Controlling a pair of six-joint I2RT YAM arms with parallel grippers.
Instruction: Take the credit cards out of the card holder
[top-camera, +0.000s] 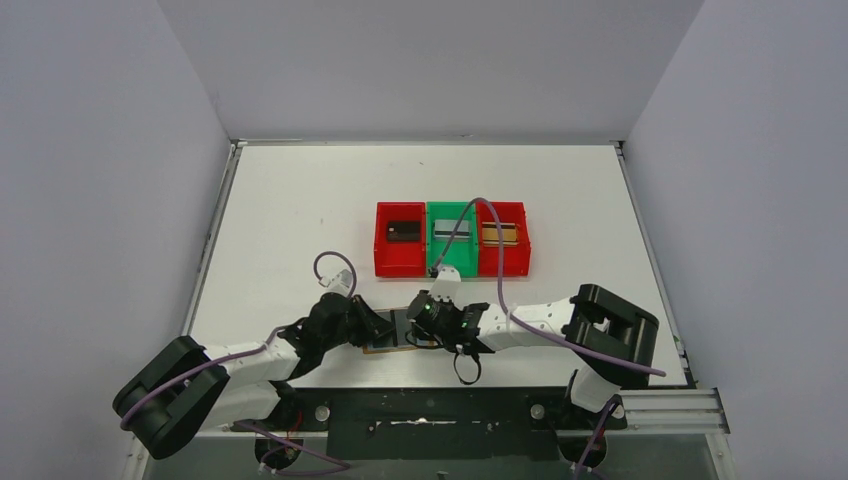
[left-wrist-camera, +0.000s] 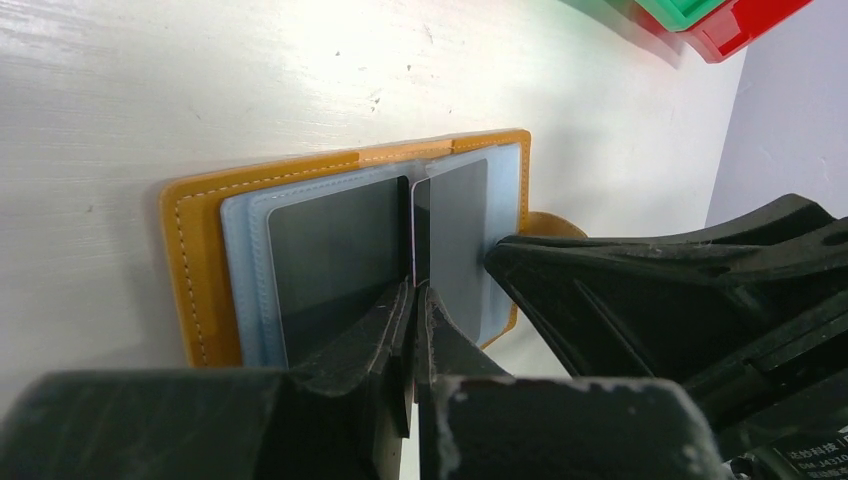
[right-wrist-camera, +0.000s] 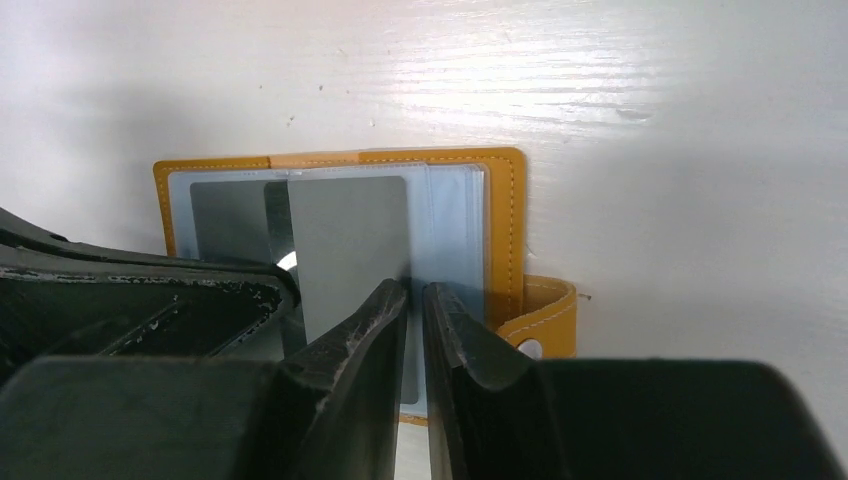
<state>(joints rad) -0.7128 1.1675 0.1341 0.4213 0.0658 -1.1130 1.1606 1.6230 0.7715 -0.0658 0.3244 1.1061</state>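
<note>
Your left tool (left-wrist-camera: 414, 292) has its fingers pressed together with no gap. A thin pocket leaf (left-wrist-camera: 413, 220) stands on edge and runs straight into the tips, so it looks pinched there and held upright. Your right tool (right-wrist-camera: 415, 292) shows only a narrow slit between its fingers. It sits low over the pale blue pockets, and you cannot tell from here whether it has hold of anything.

Both tools meet over the card holder (left-wrist-camera: 195, 270). It lies open and flat on the surface (top-camera: 290, 220), close to the arm bases, with its snap tab (right-wrist-camera: 545, 310) sticking out on the right tool's side. Inside it, a grey card (right-wrist-camera: 345, 250) shows in the right wrist view, just left of the right tool's fingers. Darker grey rectangles sit in the pockets on either side of the raised leaf in the left wrist view. They look like cards not yet pulled, though they could be dark backing.

Further out, past the tools, three bins stand touching in a row. The black card (top-camera: 403, 232) lies in the left-hand red bin (top-camera: 385, 265), the silver-grey card (top-camera: 447, 230) in the green bin (top-camera: 431, 240), and the gold-brown card (top-camera: 500, 235) in the right-hand red bin (top-camera: 522, 245).

So judge the task well along: three cards are out and sorted. What appears left is to free whatever sits in the pockets while the leaf is held aside.
</note>
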